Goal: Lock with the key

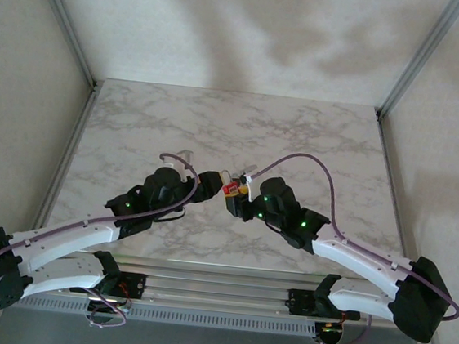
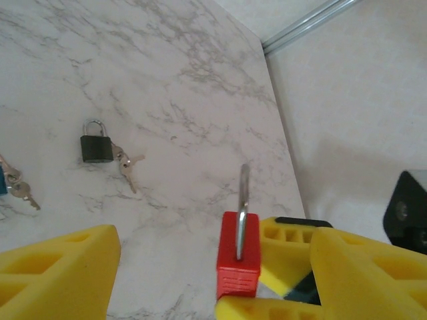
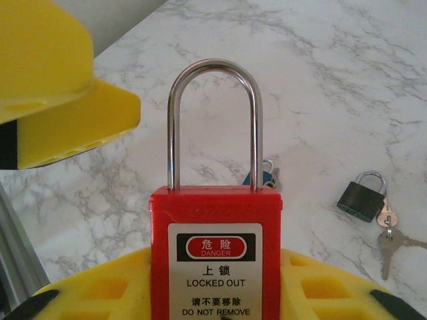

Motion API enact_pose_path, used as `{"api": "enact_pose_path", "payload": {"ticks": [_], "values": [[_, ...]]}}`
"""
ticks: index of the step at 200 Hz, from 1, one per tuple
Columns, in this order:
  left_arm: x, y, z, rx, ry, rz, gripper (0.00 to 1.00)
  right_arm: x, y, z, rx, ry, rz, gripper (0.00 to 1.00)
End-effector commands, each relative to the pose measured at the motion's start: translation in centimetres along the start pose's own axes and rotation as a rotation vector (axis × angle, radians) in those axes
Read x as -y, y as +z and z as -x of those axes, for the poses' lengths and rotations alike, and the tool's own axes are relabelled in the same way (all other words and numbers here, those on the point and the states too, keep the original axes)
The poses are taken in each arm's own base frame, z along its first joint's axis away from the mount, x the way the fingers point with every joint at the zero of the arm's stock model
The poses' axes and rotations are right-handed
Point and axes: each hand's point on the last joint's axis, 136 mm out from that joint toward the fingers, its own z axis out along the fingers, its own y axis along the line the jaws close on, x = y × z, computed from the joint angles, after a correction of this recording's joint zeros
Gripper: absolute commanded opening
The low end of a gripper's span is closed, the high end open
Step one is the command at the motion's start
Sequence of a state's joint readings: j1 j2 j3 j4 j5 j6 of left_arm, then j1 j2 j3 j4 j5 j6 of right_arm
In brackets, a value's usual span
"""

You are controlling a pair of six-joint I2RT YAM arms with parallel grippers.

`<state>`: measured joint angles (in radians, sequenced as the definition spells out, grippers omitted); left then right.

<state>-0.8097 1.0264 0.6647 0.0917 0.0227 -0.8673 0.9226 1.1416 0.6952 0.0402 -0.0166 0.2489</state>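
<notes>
The right gripper [image 3: 213,290] clamps one red padlock [image 3: 215,257] reading "DANGER", "LOCKED OUT", "DO NOT REMOVE"; the left gripper [image 2: 203,280] has jaws apart. One black padlock [image 3: 362,198] lies right-centre.

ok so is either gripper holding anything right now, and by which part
The right gripper holds the red padlock by the lower part of its body, shackle up and free. The left gripper stands open beside it, holding nothing.
</notes>
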Motion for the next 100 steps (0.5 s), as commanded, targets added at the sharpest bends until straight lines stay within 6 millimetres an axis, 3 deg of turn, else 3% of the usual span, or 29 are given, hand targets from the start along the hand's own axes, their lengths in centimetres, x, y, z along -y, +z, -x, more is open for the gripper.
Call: {"api": "enact_pose_path", "payload": {"ticks": [1, 59, 100], "values": [[1.0, 0.3, -0.3, -0.045, 0.002, -0.026, 0.74, -0.5, 0.2, -0.1, -0.004, -0.027, 0.028, 0.0], [0.1, 2.0, -2.6, -0.14, 0.003, -0.011, 0.73, -0.5, 0.4, -0.3, -0.007, -0.028, 0.032, 0.0], [0.2, 2.3, -2.7, -0.144, 0.005, -0.015, 0.69, -0.6, 0.5, -0.4, -0.009, -0.025, 0.041, 0.0]]}}
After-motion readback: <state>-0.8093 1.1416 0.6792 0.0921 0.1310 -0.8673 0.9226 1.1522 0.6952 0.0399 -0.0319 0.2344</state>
